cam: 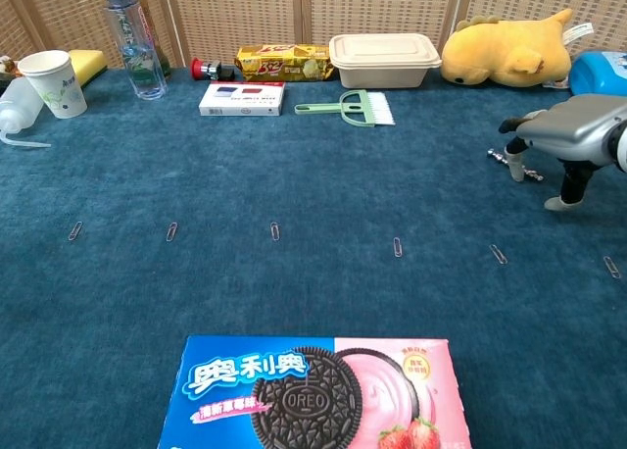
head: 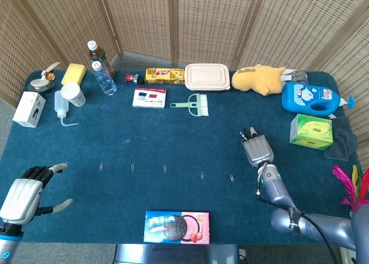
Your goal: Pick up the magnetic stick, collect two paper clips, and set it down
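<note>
— Starting at the left: how is the left hand posed?

— It hangs well above the near left corner of the blue surface, back plate up. The fingers are spread wide, thumb and one finger reaching out to the right, and it holds nothing. Only the head view shows it.

— And the paper clips?

— They lie flat in a loose row across the near half of the surface, well apart from one another. In the chest view the leftmost paper clip starts the row, others follow toward the middle, and the last paper clip lies at the far right. A cookie box lies nearer than the row, at the near edge.

— The right hand?

— The right hand stands right of centre, beyond the row, forearm rising from the near right corner and dark fingertips pointing away. In the chest view it hangs just above the surface, fingers bent downward.

— Holding the magnetic stick?

— No. A small metallic piece shows just below its fingertips, too small to name, and the fingers do not close on it.
</note>
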